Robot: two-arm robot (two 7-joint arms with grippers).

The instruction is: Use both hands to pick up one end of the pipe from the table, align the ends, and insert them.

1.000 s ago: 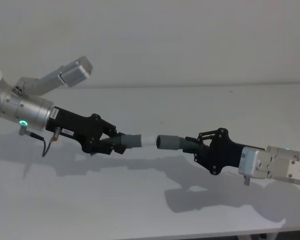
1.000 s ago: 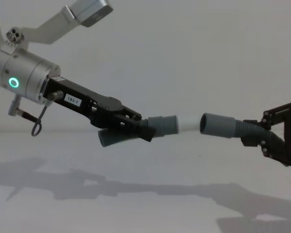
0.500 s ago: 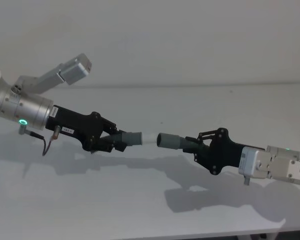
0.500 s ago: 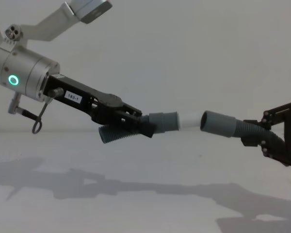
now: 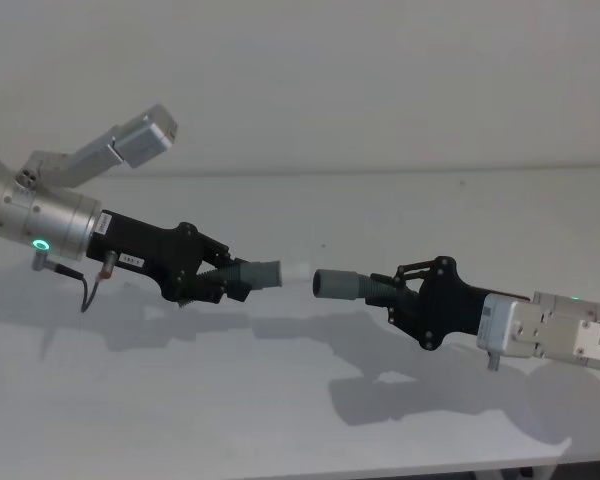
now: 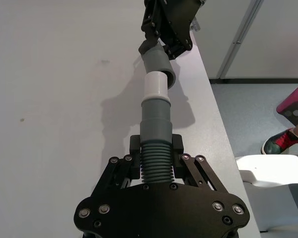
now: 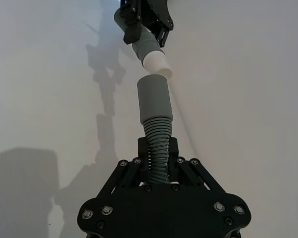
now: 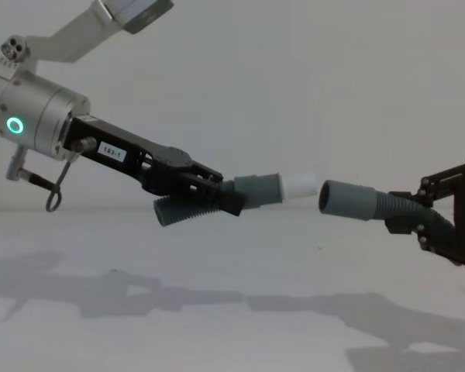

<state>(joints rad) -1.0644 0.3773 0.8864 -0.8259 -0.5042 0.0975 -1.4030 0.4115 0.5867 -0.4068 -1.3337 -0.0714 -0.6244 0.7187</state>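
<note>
Gripping one hose piece (image 5: 342, 284) by its ribbed part, the right gripper (image 5: 392, 293) sits a shade nearer the robot, fingers closed on it, the hollow mouth (image 8: 326, 197) aimed toward the left arm. Just beyond is a small gap, then the white tip (image 8: 300, 186), apart from the mouth and a little higher in the chest view. The left gripper (image 5: 232, 282), farther off, is clamped on the other piece (image 6: 156, 161) behind its cuff (image 6: 155, 120). Both pieces hang above the table (image 5: 280, 400). Their axes meet at a slight angle, so I judge the tip needs lowering and swinging into line before pushing in.
</note>
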